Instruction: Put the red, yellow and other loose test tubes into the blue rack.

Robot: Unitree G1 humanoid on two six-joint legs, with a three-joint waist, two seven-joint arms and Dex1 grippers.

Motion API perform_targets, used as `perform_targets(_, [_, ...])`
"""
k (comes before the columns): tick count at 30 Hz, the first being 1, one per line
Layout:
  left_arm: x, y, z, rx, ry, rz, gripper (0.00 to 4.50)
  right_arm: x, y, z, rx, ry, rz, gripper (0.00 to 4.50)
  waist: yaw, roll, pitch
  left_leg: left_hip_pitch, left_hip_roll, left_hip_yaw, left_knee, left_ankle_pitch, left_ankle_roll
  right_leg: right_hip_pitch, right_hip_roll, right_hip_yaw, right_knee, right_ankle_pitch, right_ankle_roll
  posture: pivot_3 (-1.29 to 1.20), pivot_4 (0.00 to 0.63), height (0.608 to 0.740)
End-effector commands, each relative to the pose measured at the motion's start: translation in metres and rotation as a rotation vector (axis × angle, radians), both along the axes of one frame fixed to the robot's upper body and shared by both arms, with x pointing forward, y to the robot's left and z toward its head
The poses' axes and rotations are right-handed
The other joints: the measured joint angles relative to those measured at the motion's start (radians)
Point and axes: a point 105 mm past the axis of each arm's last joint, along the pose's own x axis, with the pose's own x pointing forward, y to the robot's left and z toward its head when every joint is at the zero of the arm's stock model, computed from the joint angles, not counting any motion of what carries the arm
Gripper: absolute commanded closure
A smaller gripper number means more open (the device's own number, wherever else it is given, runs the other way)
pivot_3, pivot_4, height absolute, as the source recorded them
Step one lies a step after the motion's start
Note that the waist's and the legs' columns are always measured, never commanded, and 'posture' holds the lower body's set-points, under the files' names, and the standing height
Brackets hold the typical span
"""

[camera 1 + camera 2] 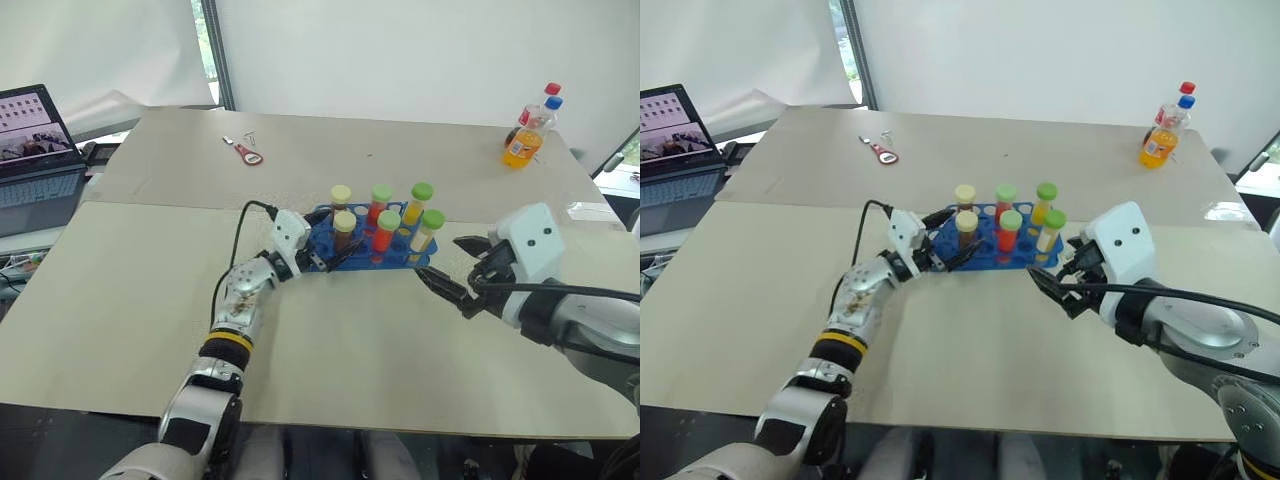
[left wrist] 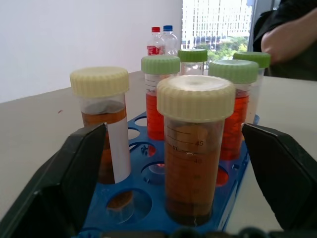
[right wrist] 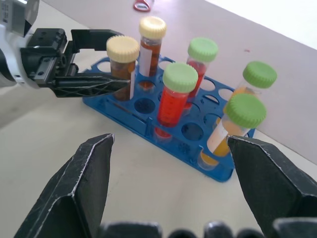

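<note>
- Blue rack [image 1: 372,246] mid-table, six tubes [image 3: 179,94] upright in holes.
- Left gripper [image 1: 330,258] wide open around nearest tube [image 2: 194,153], empty; right gripper [image 1: 447,287] open, empty, at rack's 4 o'clock.
- Withdraw left straight back toward 7 o'clock; avoid clipping caps.

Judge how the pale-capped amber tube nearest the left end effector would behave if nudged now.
The amber tube stands upright in a hole of the blue rack, so it would probably wobble rather than topple. Mostly full of liquid, it is likely heavy for its size. Its ridged cap should resist slipping.

Both arms extended forward, grippers open.
Left gripper [image 1: 335,258] points forward-right, black fingers spread wide; right gripper [image 1: 452,272] points forward-left, angled slightly downward, fingers parted.
</note>
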Motion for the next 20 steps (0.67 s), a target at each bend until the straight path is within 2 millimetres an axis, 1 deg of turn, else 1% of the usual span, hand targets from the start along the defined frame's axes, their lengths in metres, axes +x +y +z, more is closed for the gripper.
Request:
perform_targets(1, [-0.018,0.01,0.007,0.14,-0.003,-0.067,0.02,0.003,-0.017,0.016,-0.08,-0.091,0.018,0.44,-0.005,0.0,0.0,0.0,0.0,0.0,0.0,0.0,0.0,0.0,0.0,0.0,0.0,0.0,0.0,0.0,0.15,0.74])
perform_targets(4, [-0.037,0.047,0.013,0.276,0.075,-0.085,0.02,0.0,-0.033,0.018,-0.158,-0.052,0.117,0.44,-0.008,0.001,0.0,0.001,0.001,0.0,-0.001,0.0,0.0,0.0,0.0,0.0,0.0,0.0,0.0,0.0,0.15,0.74])
perform_targets(5, [-0.041,0.061,0.014,0.332,0.123,-0.072,0.02,-0.001,-0.039,0.02,-0.185,-0.042,0.151,0.44,-0.01,0.001,0.0,0.001,0.001,0.0,-0.001,0.0,0.0,0.0,0.0,0.0,0.0,0.0,0.0,0.0,0.15,0.74])
perform_targets(8, [-0.053,0.1,0.023,0.467,0.171,-0.013,0.02,-0.003,-0.055,0.03,-0.232,-0.014,0.217,0.44,-0.016,0.001,0.0,0.002,0.003,0.001,-0.001,0.0,0.0,0.001,0.001,0.0,0.0,0.0,0.0,0.0,0.15,0.74])
perform_targets(11, [-0.062,0.126,0.035,0.544,0.2,0.027,0.02,-0.004,-0.066,0.039,-0.251,0.02,0.257,0.44,-0.016,0.001,0.0,0.004,0.004,0.002,-0.002,0.0,0.0,0.001,0.001,0.0,-0.001,0.0,-0.001,0.0,0.15,0.74])
perform_targets(12, [-0.064,0.132,0.04,0.556,0.206,0.034,0.02,-0.004,-0.07,0.041,-0.257,0.034,0.26,0.44,-0.015,0.001,0.0,0.004,0.005,0.002,-0.002,0.0,0.0,0.001,0.001,0.0,-0.001,-0.001,-0.001,0.0,0.15,0.74])
perform_targets(14, [-0.066,0.136,0.046,0.567,0.213,0.038,0.02,-0.004,-0.074,0.043,-0.265,0.051,0.271,0.44,-0.013,0.001,0.0,0.004,0.005,0.003,-0.002,0.0,0.0,0.001,0.001,0.0,-0.001,-0.001,-0.001,0.0,0.15,0.74])
perform_targets(16, [-0.067,0.136,0.051,0.544,0.235,0.043,0.02,-0.003,-0.074,0.044,-0.27,0.056,0.286,0.44,-0.012,0.001,0.0,0.004,0.005,0.004,-0.002,0.0,0.0,0.001,0.001,0.0,-0.001,-0.001,-0.001,0.0,0.15,0.74])
perform_targets(20, [-0.069,0.133,0.054,0.528,0.226,0.034,0.02,-0.002,-0.072,0.045,-0.278,0.059,0.306,0.44,-0.014,0.001,0.0,0.004,0.004,0.005,-0.003,0.0,0.0,0.0,0.001,0.0,-0.001,-0.001,-0.001,0.0,0.15,0.74])
